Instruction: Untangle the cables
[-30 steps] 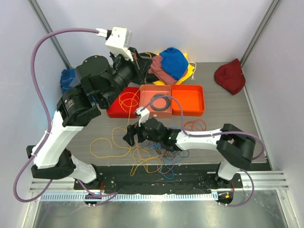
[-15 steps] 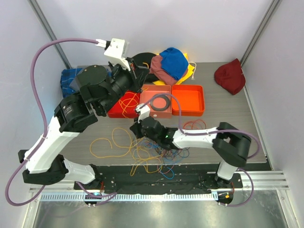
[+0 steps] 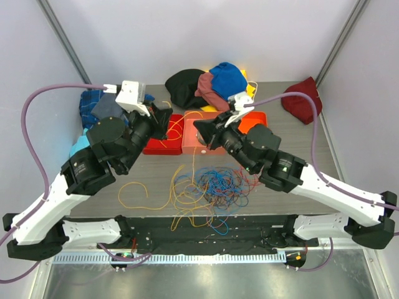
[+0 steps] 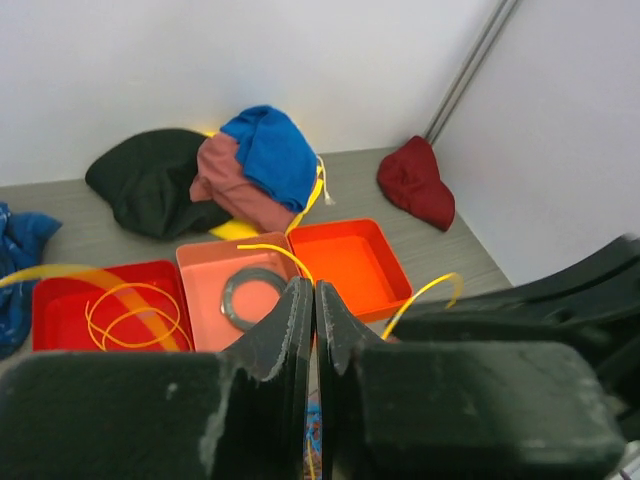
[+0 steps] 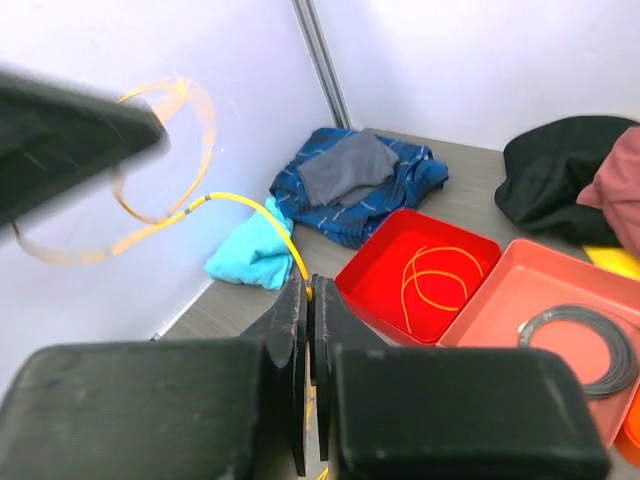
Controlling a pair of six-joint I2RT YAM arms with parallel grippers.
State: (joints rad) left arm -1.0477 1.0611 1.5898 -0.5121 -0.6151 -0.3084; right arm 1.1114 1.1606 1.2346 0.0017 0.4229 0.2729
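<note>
Both pincers are clamped shut: the left pincer (image 4: 308, 292) and the right pincer (image 5: 308, 285) each seem to pinch a yellow cable (image 5: 235, 197), though I cannot tell if it is 1 strand. 1 coil (image 5: 440, 251) lies in the red tray (image 4: 60, 320). The other cables (image 3: 212, 187) sit knotted on the counter (image 3: 312, 149), so most work remains.

Left arm (image 3: 43, 205), right arm (image 3: 330, 193): white link shells, bulky black joint housings, black bases at 7 and 5 o'clock. Thick lilac hose (image 3: 68, 87) on left, second hose (image 3: 313, 140) on right. White camera box (image 3: 129, 93) per wrist. Left hand (image 4: 312, 292), right hand (image 5: 310, 287): matte black, pale scuffs.
</note>
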